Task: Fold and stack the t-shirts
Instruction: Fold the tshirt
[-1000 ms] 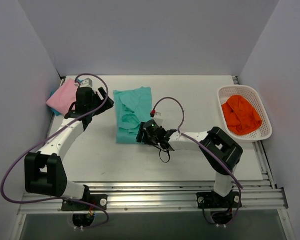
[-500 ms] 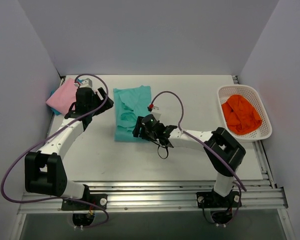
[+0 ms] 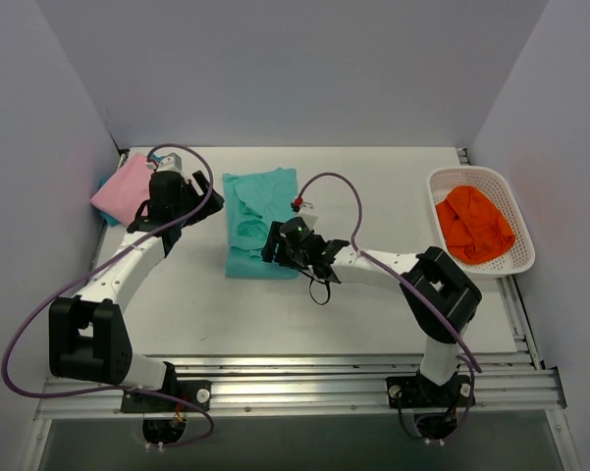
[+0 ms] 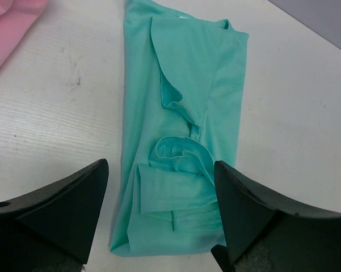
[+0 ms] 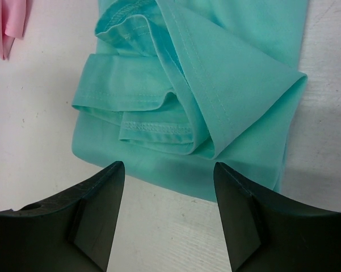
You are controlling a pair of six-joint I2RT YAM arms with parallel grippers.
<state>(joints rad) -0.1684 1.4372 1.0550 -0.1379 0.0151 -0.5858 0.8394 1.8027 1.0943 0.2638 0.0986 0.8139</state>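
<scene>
both jaws wide apart — empty, near the mint-teal t-shirt [image 3: 260, 221]

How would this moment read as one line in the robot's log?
left gripper: open | right gripper: open, over teal shirt, near edge | pink shirt: far left | teal shirt stacked: not yet

Mint-teal tee [image 3: 260, 221] folded lengthwise w/ rumpled sleeves, centre-left; pink tee [image 3: 125, 189], prob. folded, far left

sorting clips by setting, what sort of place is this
Probably a robotics lab test cell: a white table boxed in by plain walls, the left arm and right arm bolted to a metal rail, a mint-teal t-shirt laid out for folding.
</scene>
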